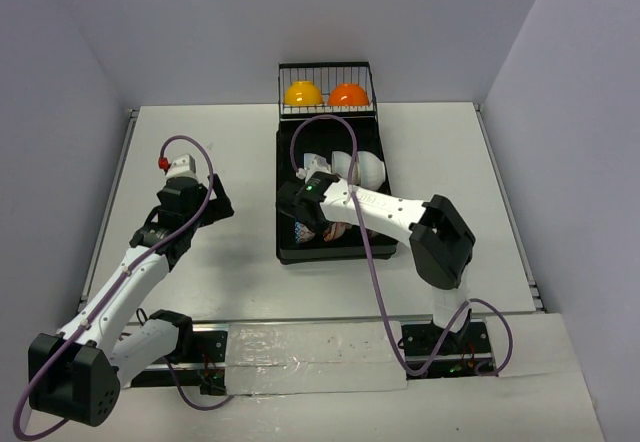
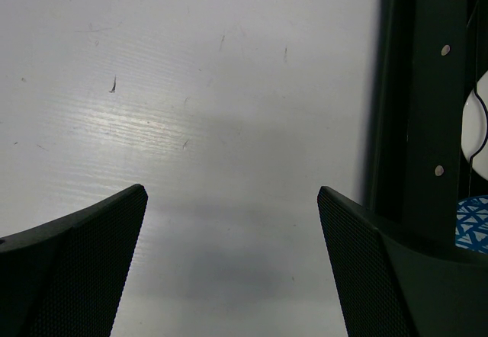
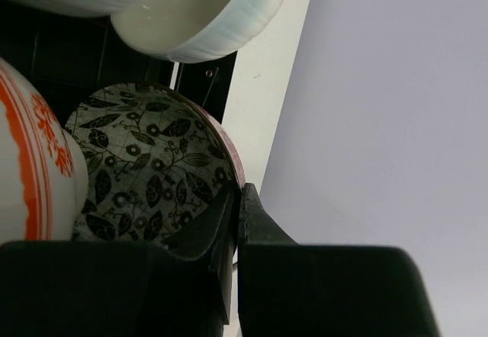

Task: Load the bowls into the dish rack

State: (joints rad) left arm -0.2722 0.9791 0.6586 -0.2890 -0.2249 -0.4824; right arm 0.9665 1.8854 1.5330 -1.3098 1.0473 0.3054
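Observation:
The black dish rack (image 1: 287, 254) lies mid-table, its wire basket (image 1: 326, 70) at the far end holding a yellow bowl (image 1: 302, 93) and an orange bowl (image 1: 348, 94). White bowls (image 1: 366, 168) stand on edge in the tray. My right gripper (image 1: 303, 218) is over the tray's near right part, shut on the rim of a patterned bowl (image 3: 145, 169) with a leaf pattern inside and a red rim; its fingertips (image 3: 239, 200) pinch that rim. Another red-white bowl (image 3: 30, 162) sits beside it. My left gripper (image 2: 231, 200) is open and empty over bare table left of the rack (image 2: 419, 85).
In the left wrist view a blue patterned bowl (image 2: 474, 224) and a white bowl (image 2: 479, 120) show inside the rack at the right edge. A white bowl (image 3: 206, 17) leans just above the held bowl. Walls close the table on three sides.

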